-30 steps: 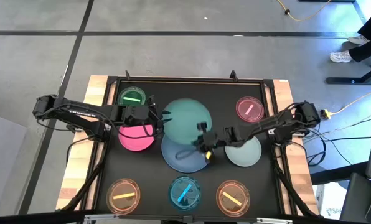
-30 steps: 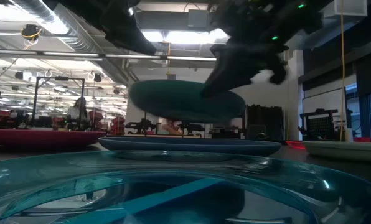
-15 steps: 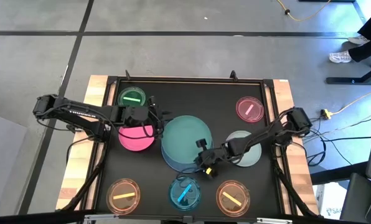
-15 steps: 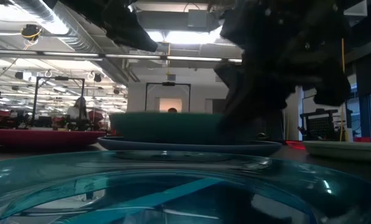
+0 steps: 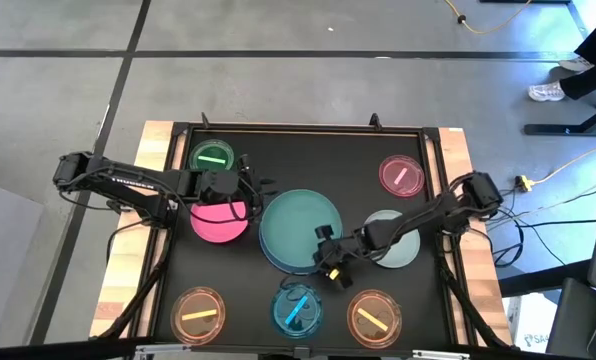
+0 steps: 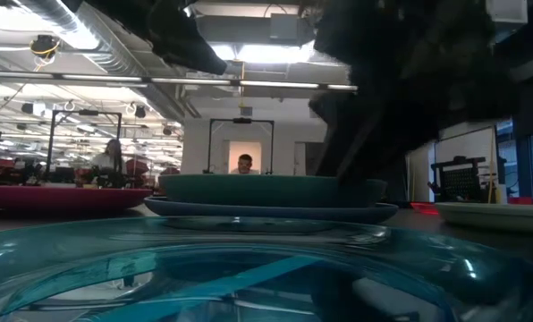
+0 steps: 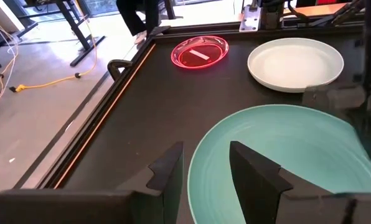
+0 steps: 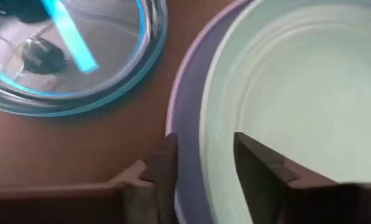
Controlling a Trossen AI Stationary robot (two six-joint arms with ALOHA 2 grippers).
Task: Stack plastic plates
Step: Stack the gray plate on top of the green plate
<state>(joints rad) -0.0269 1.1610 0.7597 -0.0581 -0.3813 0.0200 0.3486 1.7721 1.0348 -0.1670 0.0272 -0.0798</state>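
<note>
A large teal plate (image 5: 298, 228) lies level on a larger blue plate (image 6: 266, 212), whose rim (image 8: 185, 112) shows around it. My right gripper (image 5: 328, 258) is open at the stack's near right rim. In the right wrist view its fingers (image 8: 167, 165) stand on either side of the two rims. My left gripper (image 5: 253, 190) hovers open over the far edge of an opaque pink plate (image 5: 218, 222), next to the teal plate's left rim (image 7: 201, 168).
Small translucent plates lie around: green (image 5: 212, 157) at far left, pink (image 5: 401, 175) at far right, orange (image 5: 199, 313), blue (image 5: 297, 310) and orange (image 5: 374, 316) along the near edge. A pale plate (image 5: 393, 243) sits under my right arm.
My right gripper has carried the teal plate toward the table's near edge and down. The plate hung tilted above the blue plate a second ago. It now rests level on the blue plate.
</note>
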